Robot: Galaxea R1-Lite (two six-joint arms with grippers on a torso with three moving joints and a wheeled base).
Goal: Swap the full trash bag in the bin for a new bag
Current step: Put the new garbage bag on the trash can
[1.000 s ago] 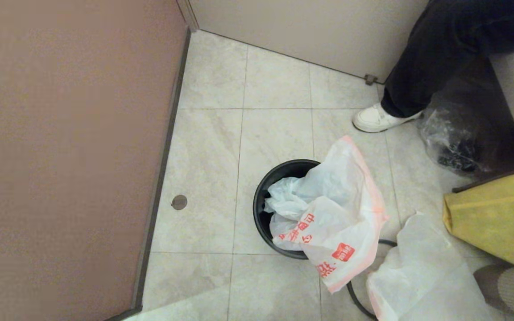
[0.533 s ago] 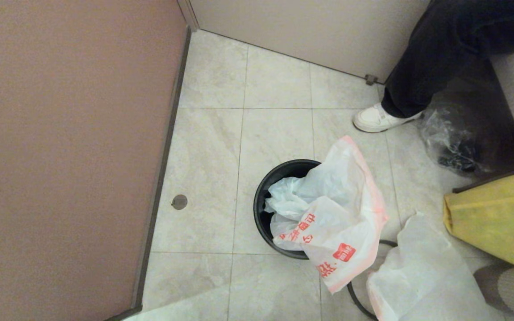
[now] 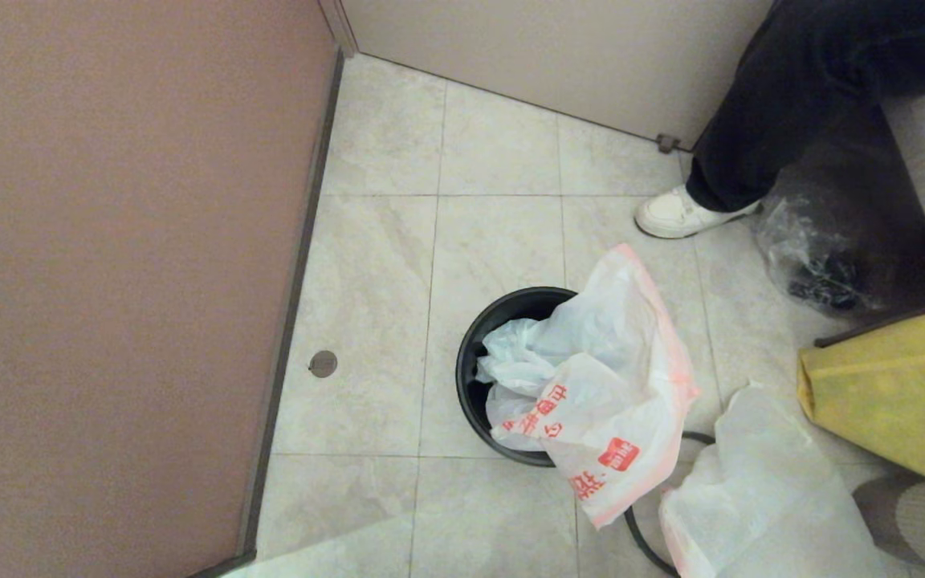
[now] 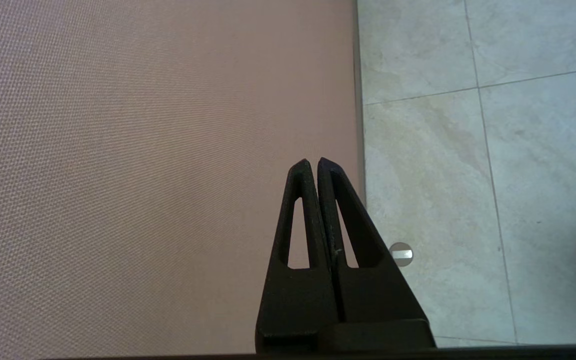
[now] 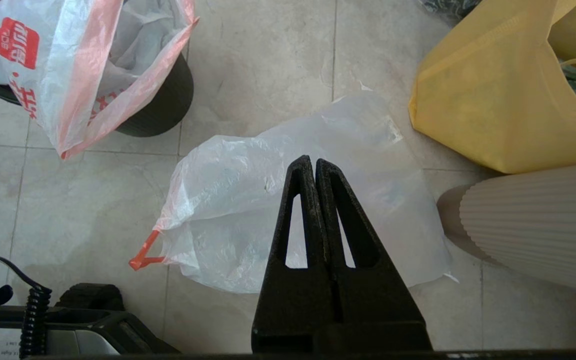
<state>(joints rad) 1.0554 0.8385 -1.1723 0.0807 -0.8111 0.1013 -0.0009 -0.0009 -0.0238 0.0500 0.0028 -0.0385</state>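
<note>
The black bin (image 3: 474, 353) stands on the tiled floor. The new bag (image 3: 607, 401), thin and white with red print, lies crumpled half inside the bin and spills over its right rim. The full trash bag (image 3: 759, 498) lies on the floor to the right of the bin, its orange drawstring (image 5: 143, 255) sticking out. A dark ring (image 3: 635, 530) curves out from under the two bags. My right gripper (image 5: 314, 161) hangs shut and empty above the full trash bag (image 5: 248, 200). The left gripper (image 4: 314, 162) is shut and empty, over the foot of the brown partition.
A brown partition (image 3: 109, 281) walls off the left. A yellow bag (image 3: 896, 385) and a clear glossy bag (image 3: 816, 257) sit at the right. A person's leg and white shoe (image 3: 671, 213) stand behind. A ribbed beige cylinder (image 5: 533, 220) is beside the full bag.
</note>
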